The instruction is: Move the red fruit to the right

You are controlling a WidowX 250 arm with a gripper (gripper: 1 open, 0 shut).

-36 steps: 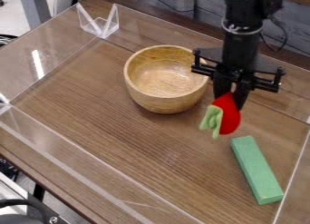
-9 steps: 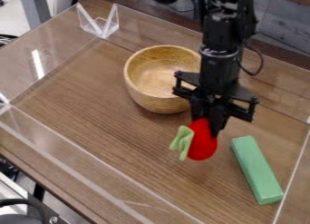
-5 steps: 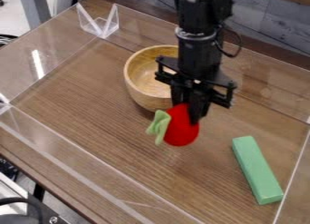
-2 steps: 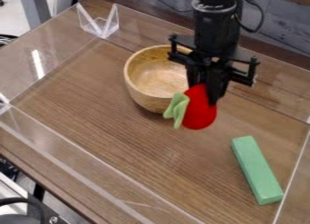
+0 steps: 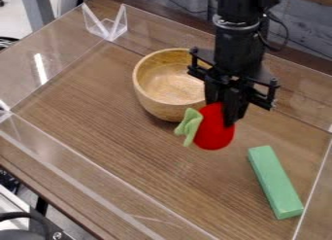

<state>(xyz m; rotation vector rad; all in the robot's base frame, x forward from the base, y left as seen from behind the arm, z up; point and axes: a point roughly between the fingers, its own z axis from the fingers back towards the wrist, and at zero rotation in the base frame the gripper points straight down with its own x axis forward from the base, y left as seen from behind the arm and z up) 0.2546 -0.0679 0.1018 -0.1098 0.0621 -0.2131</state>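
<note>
The red fruit (image 5: 215, 134) is small, round and bright red, with a light green leaf piece (image 5: 189, 124) sticking out on its left side. My gripper (image 5: 231, 115) points straight down and is shut on the fruit's top, holding it just over the wooden table (image 5: 104, 147). The fruit hangs to the right of the wooden bowl's front edge and up-left of the green block. The fingertips are partly hidden against the fruit.
A round wooden bowl (image 5: 173, 84) stands behind and left of the fruit. A flat green rectangular block (image 5: 274, 181) lies at the lower right. Clear plastic walls (image 5: 52, 64) ring the table, with a folded clear piece (image 5: 104, 23) at the back left.
Over the last second the gripper has moved the red fruit only a little, keeping it near the front of the bowl.
</note>
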